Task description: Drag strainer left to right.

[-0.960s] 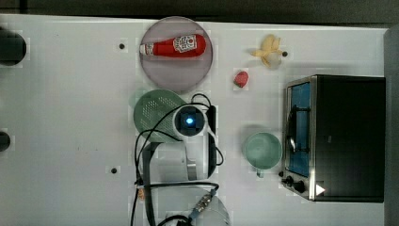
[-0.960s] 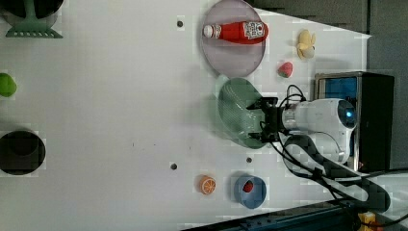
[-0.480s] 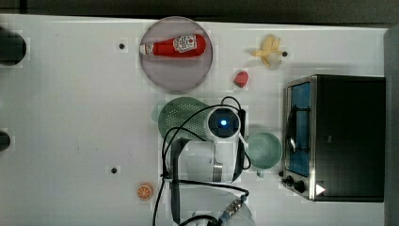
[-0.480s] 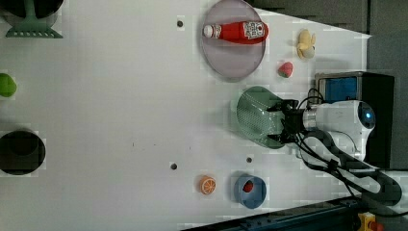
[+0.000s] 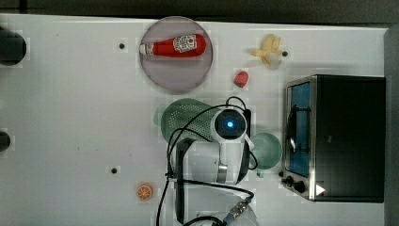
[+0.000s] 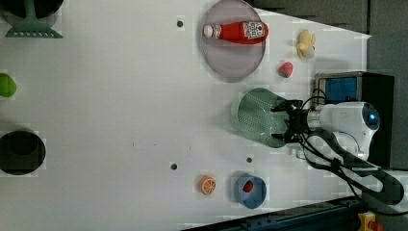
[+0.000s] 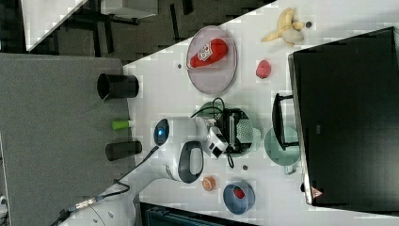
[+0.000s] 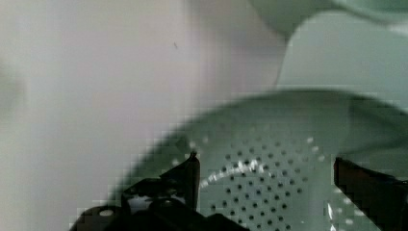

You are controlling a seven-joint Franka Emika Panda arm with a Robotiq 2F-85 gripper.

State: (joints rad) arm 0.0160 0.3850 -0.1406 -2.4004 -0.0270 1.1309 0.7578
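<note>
Big white worktop [image 5: 70, 117], and at the top view's right end sits the black toaster oven [image 5: 339, 136], our landmark. The arm reaches in beside it, its end effector [image 6: 288, 122] spread wide, fingers dipped inside the strainer [image 6: 257, 118] near the rim facing the oven; the wrist view shows two dark fingertips [image 8: 190, 168] well apart over the perforated bowl, clamping nothing. The strainer sits near the oven, with the green cup [image 5: 268, 150] between them, just beside the strainer's oven-side rim. Farther from the oven: the plate [image 5: 176, 77] carrying the ketchup bottle [image 5: 174, 45]. Smaller still, the strawberry [image 5: 241, 78] lies near the oven's corner.

The danger, as I judge it: keep pushing towards the oven and the strainer shoves that cup into the oven door. And with both fingers inside but not gripping, the light strainer could tip or slip free.
</note>
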